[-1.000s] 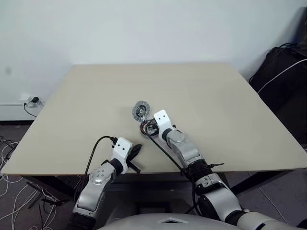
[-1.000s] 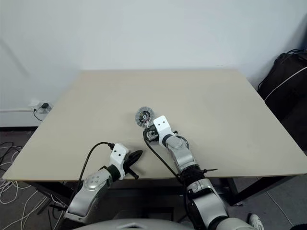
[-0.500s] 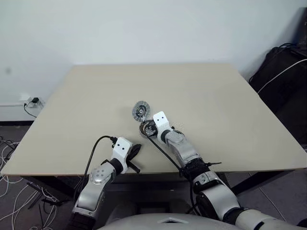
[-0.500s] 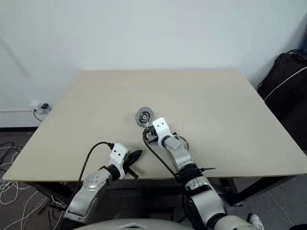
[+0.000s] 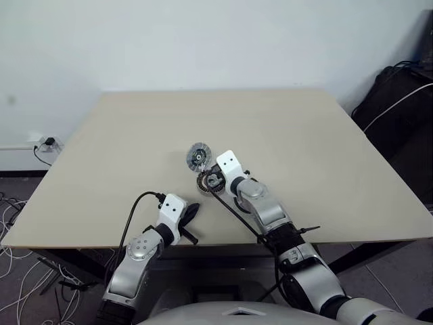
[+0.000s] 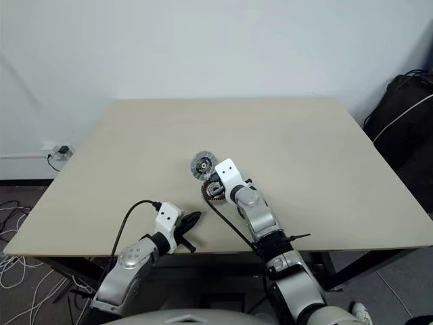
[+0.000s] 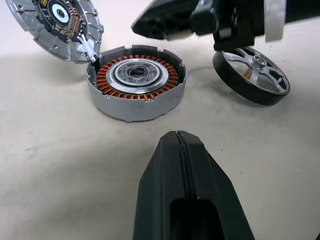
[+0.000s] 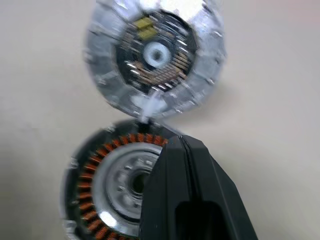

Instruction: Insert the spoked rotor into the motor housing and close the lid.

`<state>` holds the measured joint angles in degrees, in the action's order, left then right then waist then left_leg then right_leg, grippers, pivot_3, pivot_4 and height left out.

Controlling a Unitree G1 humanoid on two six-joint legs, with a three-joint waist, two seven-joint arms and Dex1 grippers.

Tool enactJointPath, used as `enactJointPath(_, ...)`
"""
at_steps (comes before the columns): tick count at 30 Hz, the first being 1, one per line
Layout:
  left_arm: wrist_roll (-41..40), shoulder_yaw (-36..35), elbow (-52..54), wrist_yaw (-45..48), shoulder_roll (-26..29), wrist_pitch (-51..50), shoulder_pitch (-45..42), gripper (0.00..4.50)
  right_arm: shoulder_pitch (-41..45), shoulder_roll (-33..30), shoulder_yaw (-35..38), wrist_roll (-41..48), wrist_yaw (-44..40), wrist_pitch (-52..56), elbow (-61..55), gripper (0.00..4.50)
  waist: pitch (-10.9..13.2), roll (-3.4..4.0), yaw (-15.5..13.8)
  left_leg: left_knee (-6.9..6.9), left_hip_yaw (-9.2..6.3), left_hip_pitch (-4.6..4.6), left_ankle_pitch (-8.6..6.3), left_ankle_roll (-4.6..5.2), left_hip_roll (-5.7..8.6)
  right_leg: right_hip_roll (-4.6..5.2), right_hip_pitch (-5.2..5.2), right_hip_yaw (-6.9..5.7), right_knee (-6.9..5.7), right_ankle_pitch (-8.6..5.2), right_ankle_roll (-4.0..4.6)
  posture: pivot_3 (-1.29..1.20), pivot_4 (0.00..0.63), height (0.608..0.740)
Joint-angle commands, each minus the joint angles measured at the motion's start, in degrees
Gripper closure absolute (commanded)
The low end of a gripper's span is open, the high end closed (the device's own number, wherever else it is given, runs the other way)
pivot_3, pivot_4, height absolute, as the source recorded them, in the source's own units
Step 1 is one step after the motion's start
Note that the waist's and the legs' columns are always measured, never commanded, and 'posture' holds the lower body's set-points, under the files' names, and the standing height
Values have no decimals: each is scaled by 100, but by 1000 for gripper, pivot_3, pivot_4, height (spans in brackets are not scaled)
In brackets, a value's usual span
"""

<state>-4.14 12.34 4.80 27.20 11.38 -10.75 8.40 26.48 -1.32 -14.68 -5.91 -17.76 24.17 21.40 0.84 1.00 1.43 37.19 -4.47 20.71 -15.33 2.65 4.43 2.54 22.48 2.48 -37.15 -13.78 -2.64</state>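
Copper windings showing: motor housing [image 7: 135, 87] sitting open on worktop [image 5: 304, 135], nothing inside. Spoked rotor [image 7: 251, 75] leaning just beside it, lid [image 7: 55, 25] standing alongside. Right fingers [image 8: 182, 165] clenched, empty, hovering over housing; left fingers [image 7: 180, 165] clenched, idling nearby. Inserting and closing both remaining.

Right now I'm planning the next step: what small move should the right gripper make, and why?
Probably back off toward the spoked rotor and open. The right gripper hangs shut over the motor housing, holding nothing, while the rotor lies on the table beside the housing and the lid stands open.
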Motion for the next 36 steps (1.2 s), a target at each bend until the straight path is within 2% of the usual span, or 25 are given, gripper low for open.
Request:
enactJointPath(1, -35, 29, 163, -22, -36, 81, -76, 4500, 93, -10, -160, -9, -211, 273, -479, 4491, 0, -1, -4, 0, 0, 0, 0, 0, 0, 0, -1, 0, 0, 0, 0, 0, 0, 740)
enactJointPath(4, -33, 30, 140, -43, -62, 94, -81, 4500, 144, -56, -284, -69, -301, 531, -535, 4491, 2, -3, -12, 0, 0, 0, -1, 1, 1, 1, -2, -1, 3, 0, 0, 0, 0, 740)
enactJointPath(5, -30, 33, 138, -50, -70, 97, -77, 4500, 156, -61, -298, -74, -302, 577, -546, 4319, 3, -4, -19, 0, 0, 0, -1, 1, 1, 1, -3, -2, 3, 0, 0, 0, 0, 740)
enactJointPath(8, -28, 30, 132, -72, -93, 110, -64, 4500, 272, -49, -329, -137, -230, 835, -564, 3561, 4, -5, -22, 0, 0, 1, -1, 0, 1, 1, -2, -2, 3, 0, 0, 0, 0, 740)
enactJointPath(13, -19, 40, 119, -107, -119, 121, -58, 4500, 522, 19, -217, -170, -7, 1309, -445, 1912, 6, -6, -21, 0, 0, 2, -1, -1, 1, 0, 0, -2, 3, 0, 0, 0, 0, 740)
enactJointPath(21, -24, 22, 89, -134, -141, 151, -65, 4500, 833, -55, -307, -246, 10, 1641, -144, 1912, 6, -6, -21, -3, 0, 3, -1, -1, 1, 1, 1, -4, 6, 0, 0, 0, 0, 740)
enactJointPath(36, -23, 28, 47, -217, -231, 256, -14, 4500, 953, -271, -737, -571, -128, 1552, 403, 1912, 6, -6, -6, -3, 0, 3, -1, -1, 1, 1, 1, -5, 6, 0, 0, 0, 0, 740)
